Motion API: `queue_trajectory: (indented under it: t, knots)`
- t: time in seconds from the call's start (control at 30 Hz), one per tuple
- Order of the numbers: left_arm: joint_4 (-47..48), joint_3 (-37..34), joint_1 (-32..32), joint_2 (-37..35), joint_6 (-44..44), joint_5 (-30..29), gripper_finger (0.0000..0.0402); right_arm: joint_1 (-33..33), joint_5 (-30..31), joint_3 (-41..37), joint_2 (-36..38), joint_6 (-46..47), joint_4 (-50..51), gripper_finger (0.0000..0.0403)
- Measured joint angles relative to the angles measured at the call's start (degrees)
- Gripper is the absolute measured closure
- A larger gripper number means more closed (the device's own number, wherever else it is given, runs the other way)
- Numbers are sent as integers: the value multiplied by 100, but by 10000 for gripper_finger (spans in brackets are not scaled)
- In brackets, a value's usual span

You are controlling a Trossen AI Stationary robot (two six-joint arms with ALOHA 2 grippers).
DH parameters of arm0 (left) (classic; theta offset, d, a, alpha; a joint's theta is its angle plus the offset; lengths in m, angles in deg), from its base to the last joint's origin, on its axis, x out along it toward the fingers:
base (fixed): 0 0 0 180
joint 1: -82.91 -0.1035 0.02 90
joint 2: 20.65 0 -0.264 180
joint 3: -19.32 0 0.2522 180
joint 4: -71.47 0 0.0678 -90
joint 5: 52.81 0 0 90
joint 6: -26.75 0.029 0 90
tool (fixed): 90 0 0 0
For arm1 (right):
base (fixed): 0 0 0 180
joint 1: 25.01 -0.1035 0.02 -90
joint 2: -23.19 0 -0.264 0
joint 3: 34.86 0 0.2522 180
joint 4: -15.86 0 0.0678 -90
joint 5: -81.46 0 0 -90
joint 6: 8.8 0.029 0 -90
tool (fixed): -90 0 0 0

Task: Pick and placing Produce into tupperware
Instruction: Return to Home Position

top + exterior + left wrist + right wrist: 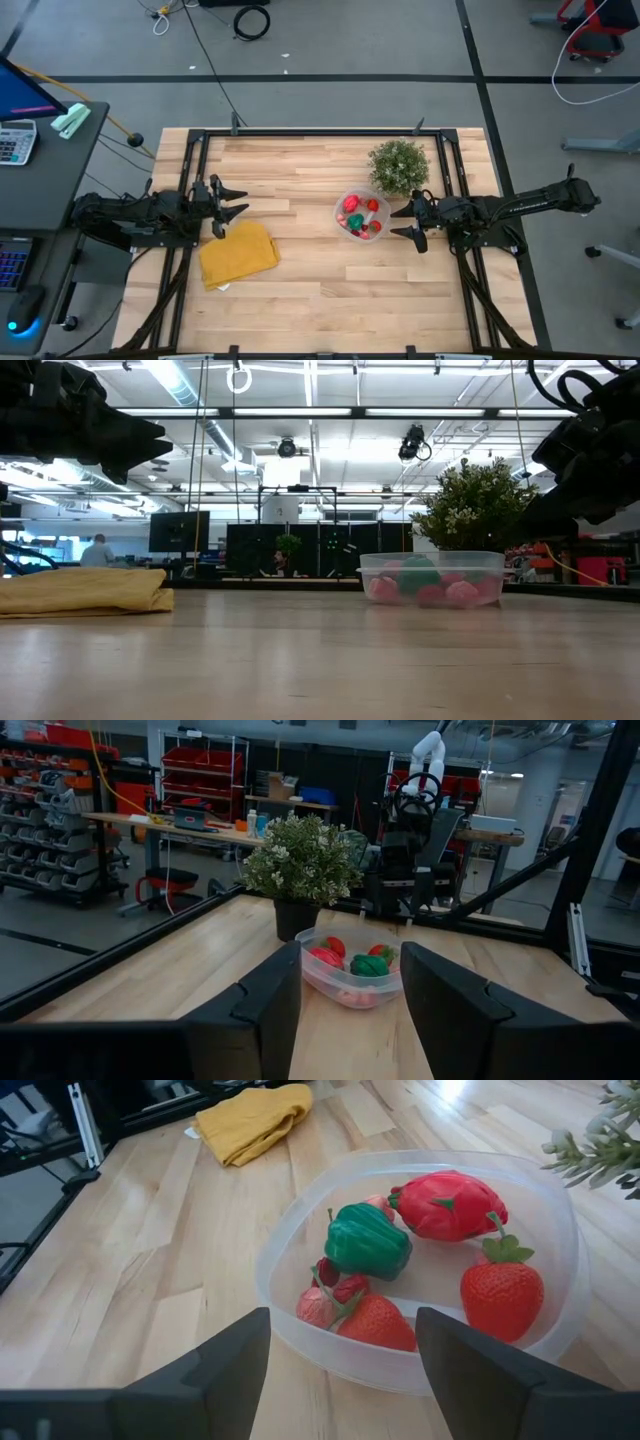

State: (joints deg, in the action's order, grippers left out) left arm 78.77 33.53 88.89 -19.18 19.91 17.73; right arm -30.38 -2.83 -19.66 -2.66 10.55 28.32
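Observation:
The tupperware (361, 215), a round clear plastic bowl, stands on the table right of centre. Inside it lies the produce: a green piece (367, 1240), a large red-pink piece (448, 1204), two red strawberries (502, 1294) and several small pink and dark red pieces. My right gripper (413, 222) hovers open just right of the bowl, tilted slightly down at it, holding nothing. My left gripper (226, 207) waits open at the table's left side, pointing level toward the bowl (352, 975), holding nothing.
A bushy green potted plant (398, 166) stands just behind the bowl toward the far right. A folded yellow cloth (238, 252) lies at the near left, below my left gripper. Bare wood stretches between cloth and bowl. A black frame (320, 131) edges the table.

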Motion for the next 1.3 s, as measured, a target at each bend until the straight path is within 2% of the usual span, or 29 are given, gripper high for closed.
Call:
queue_trajectory:
  t: [1.3]
  knots:
    - [1,0,0,1,1,1,221,-2,-2,0,0,2,0,144]
